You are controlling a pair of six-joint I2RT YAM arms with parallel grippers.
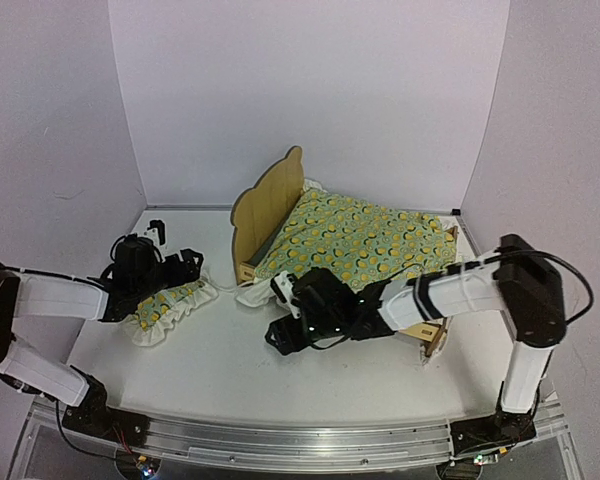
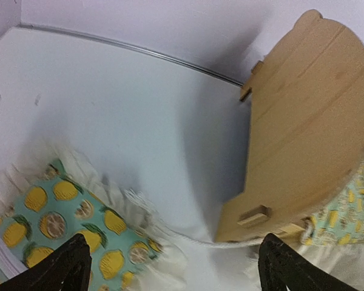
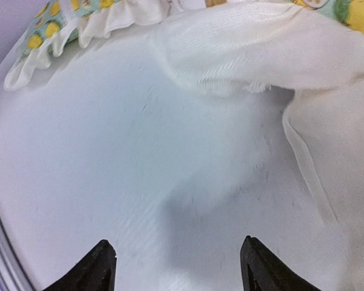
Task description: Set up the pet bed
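Left gripper (image 2: pixel 177 270): jaws spread wide, nothing between them. It hovers over the far edge of the small ruffled lemon-print pillow (image 2: pixel 60 221), which lies flat on the white table (image 1: pixel 230 375) at the left.

Right gripper (image 3: pixel 177 267): jaws also spread, empty, over bare tabletop. Just ahead of it lies the white ruffled border of the quilt (image 3: pixel 261 54), hanging down onto the table.

The pet bed (image 1: pixel 270 200) stands at centre-back of the table, its bear-eared plywood headboard upright at the left end (back face toward the left wrist camera). The lemon-print quilt is draped over the frame and partly hides the base; the right arm reaches across the foot end.
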